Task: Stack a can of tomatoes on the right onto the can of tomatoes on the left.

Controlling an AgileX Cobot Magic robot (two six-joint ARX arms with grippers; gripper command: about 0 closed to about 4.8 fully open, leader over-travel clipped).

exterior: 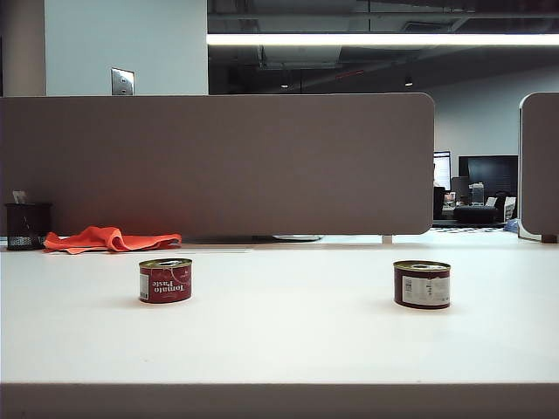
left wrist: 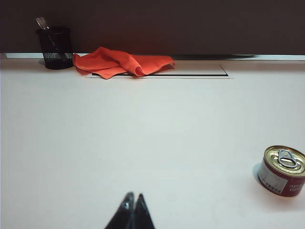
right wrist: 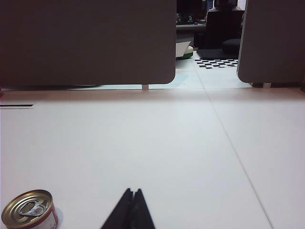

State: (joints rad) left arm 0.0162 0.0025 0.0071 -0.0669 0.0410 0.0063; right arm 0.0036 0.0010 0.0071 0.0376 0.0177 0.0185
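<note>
Standing upright on the white tabletop (exterior: 279, 340), two tomato cans were well apart. At far left, against the grey partition (exterior: 218, 161), sat a black mesh pen cup (exterior: 27, 226), and just beside it lay a crumpled orange cloth (exterior: 109, 238). The left tomato can (exterior: 165, 280), red with a "Tomato Paste" label, rested left of centre, its pull-tab lid intact. The right tomato can (exterior: 422, 284) showed a white label panel. Neither arm appeared in the exterior view. In the left wrist view, the left claw (left wrist: 133, 196) had its fingertips pressed together, holding nothing, above bare tabletop, the left can off to one side. The right claw (right wrist: 133, 192) was likewise closed and empty, near the right can.
</note>
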